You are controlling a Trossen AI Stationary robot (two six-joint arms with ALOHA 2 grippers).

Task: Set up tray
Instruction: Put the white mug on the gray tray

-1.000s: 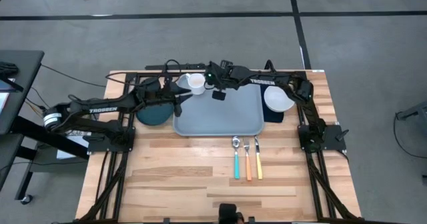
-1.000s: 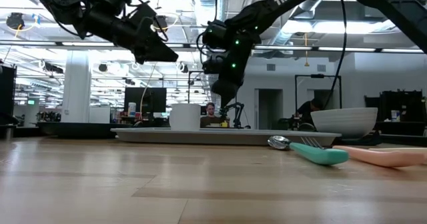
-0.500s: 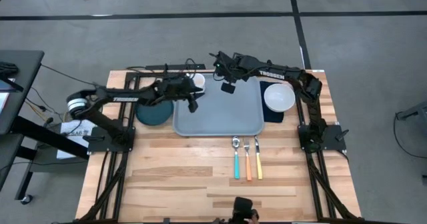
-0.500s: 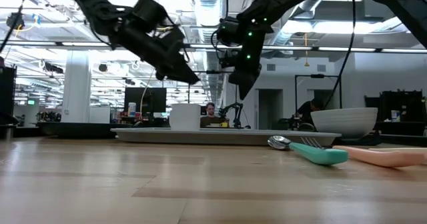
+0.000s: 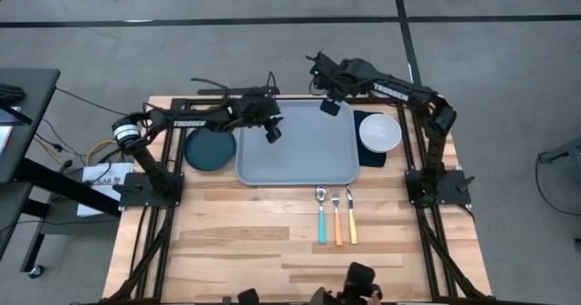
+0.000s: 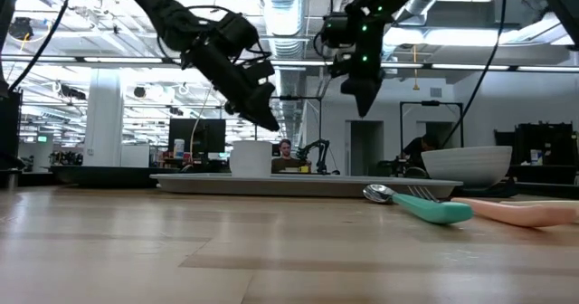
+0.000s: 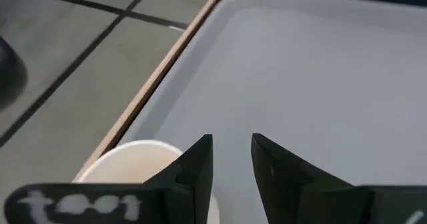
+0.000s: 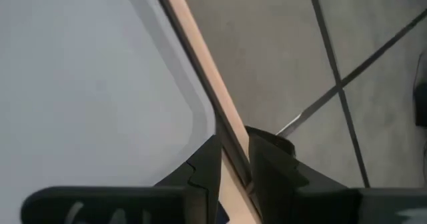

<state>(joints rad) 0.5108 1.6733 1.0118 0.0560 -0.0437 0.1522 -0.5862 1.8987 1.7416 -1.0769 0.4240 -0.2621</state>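
The light blue-grey tray (image 5: 309, 155) lies flat on the wooden table, toward its far side. A white cup (image 6: 251, 156) stands on the tray's far left corner; my left arm hides it in the high view. My left gripper (image 5: 271, 134) hangs above the tray just right of the cup (image 7: 127, 167). It slants down, open by a narrow gap, with nothing between the fingers. My right gripper (image 5: 329, 107) hangs higher (image 6: 364, 105), over the tray's far rim (image 8: 200, 111). It too is open by a narrow gap and holds nothing.
A white bowl (image 5: 379, 132) sits on a dark navy napkin (image 5: 370, 156) right of the tray. A round teal plate (image 5: 209, 149) lies to its left. A teal spoon (image 5: 321, 218), an orange fork (image 5: 337, 220) and a yellow knife (image 5: 350, 218) lie near the tray's front edge. Bare wood lies nearer still.
My left gripper has moved a little toward the table's right edge and come lower over the tray, tipping further down. My right gripper has risen and drawn back from over the tray's middle toward its far right rim. Nothing on the table has moved.
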